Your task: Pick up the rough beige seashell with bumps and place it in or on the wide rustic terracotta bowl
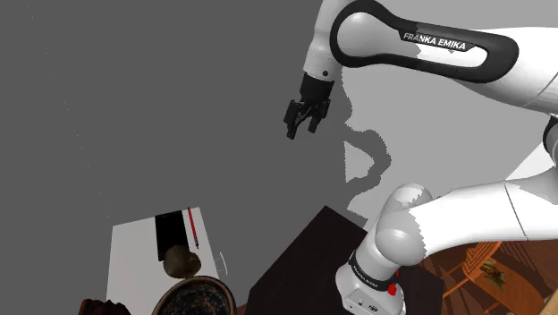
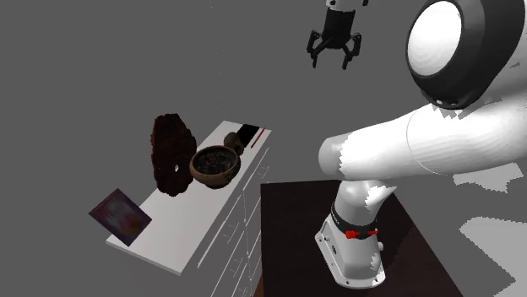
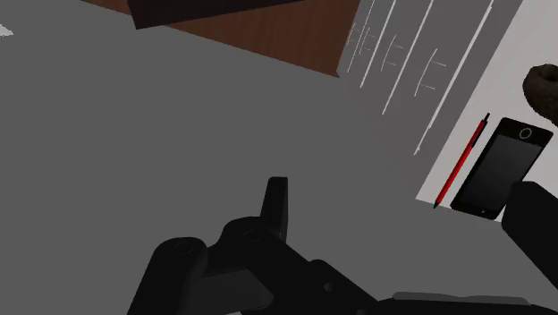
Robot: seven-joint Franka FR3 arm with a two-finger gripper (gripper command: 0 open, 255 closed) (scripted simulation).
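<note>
at the near edge of the shoulder view, on a white chest of drawers [image 1: 134, 259], sits the brown bowl [image 1: 198, 297]. right behind it, very close to its rim, lies the bumpy tan shell [image 1: 181, 260]. a bit farther back lie a black phone [image 1: 170, 234] and a red pen [image 1: 191, 228], side by side. the dark stand [image 1: 304, 251] is to the shoulder view's right of the chest. farther off and high up hangs the black gripper [image 1: 301, 131]. its two fingers are apart, with nothing between them, and it is well away from the shell.

i think this is the first step: reaching for the shell. next the arm needs to swing over the chest, come down with a finger on each side of the shell, then squeeze. the bowl and phone are close, so the fingers must slip in with care.
</note>
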